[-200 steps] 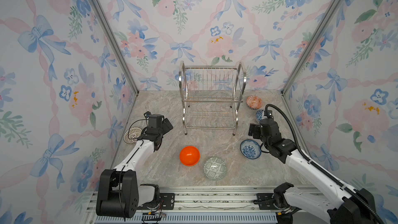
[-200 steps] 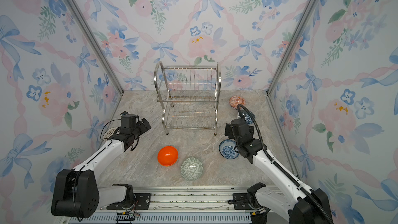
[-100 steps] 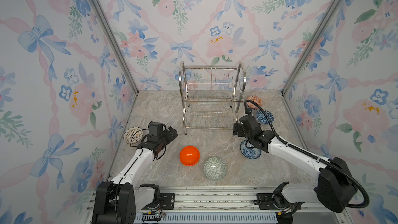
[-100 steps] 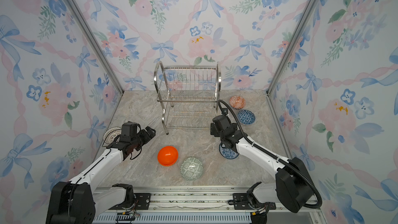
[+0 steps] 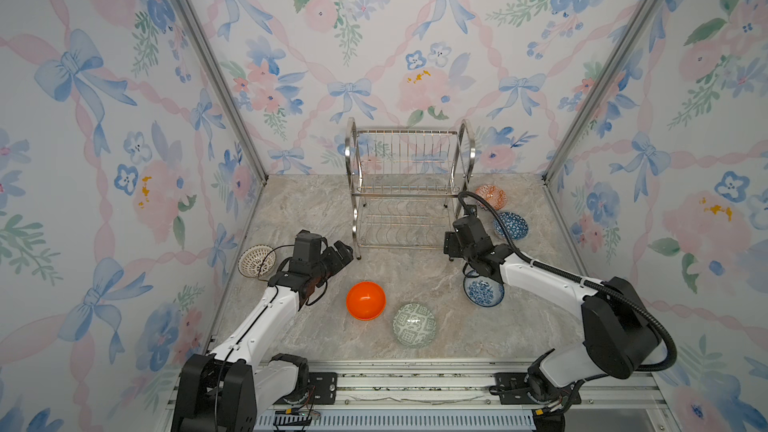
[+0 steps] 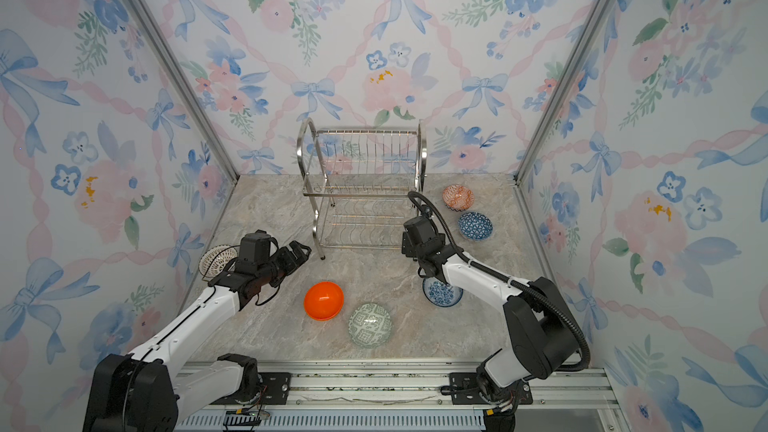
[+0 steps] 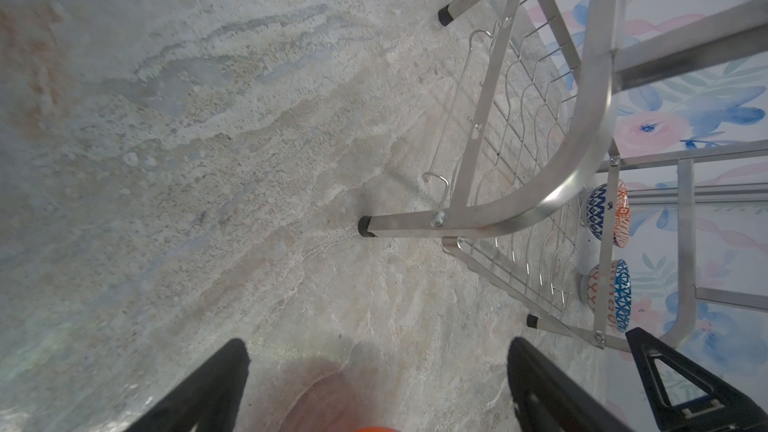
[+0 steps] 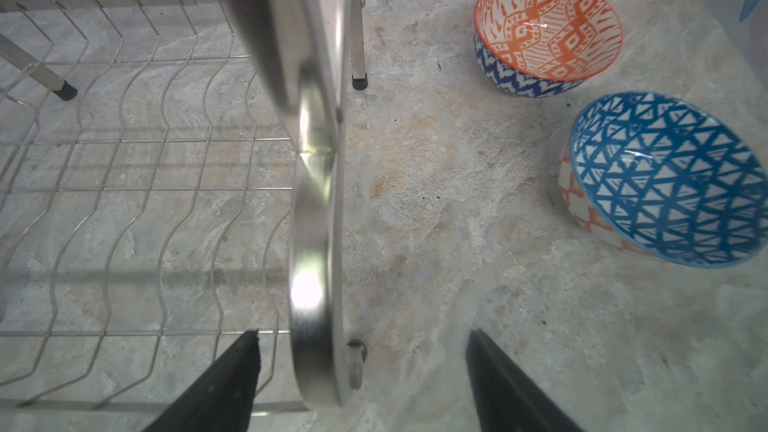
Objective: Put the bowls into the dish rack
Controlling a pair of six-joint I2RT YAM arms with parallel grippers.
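Observation:
The dish rack [image 5: 352, 201] [image 6: 316, 209] stands empty at the back middle. Six bowls sit on the table: plain orange [image 5: 365, 301], green-white [image 5: 414, 324], blue-white floral [image 5: 482, 295], dark-blue triangle [image 5: 510, 226] [image 8: 665, 176], orange-red-white [image 5: 491, 196] [image 8: 548, 27], and white lattice [image 5: 256, 260] by the left wall. My left gripper [image 5: 343, 253] [image 7: 378, 343] hovers open and empty between the orange bowl and the rack's front left leg [image 7: 365, 226]. My right gripper [image 5: 451, 249] [image 8: 362, 333] is open at the rack's front right corner, its jaws astride the side frame [image 8: 311, 201] without touching it.
Floral walls close in the marble table [image 5: 291, 209] on three sides. A metal rail [image 5: 415, 376] runs along the front edge. The right arm's black cable [image 5: 486, 205] loops beside the two back right bowls.
My right gripper swung left from beside the floral bowl to the rack's front right corner, its jaws narrowing a little. My left gripper moved right from the lattice bowl toward the orange bowl.

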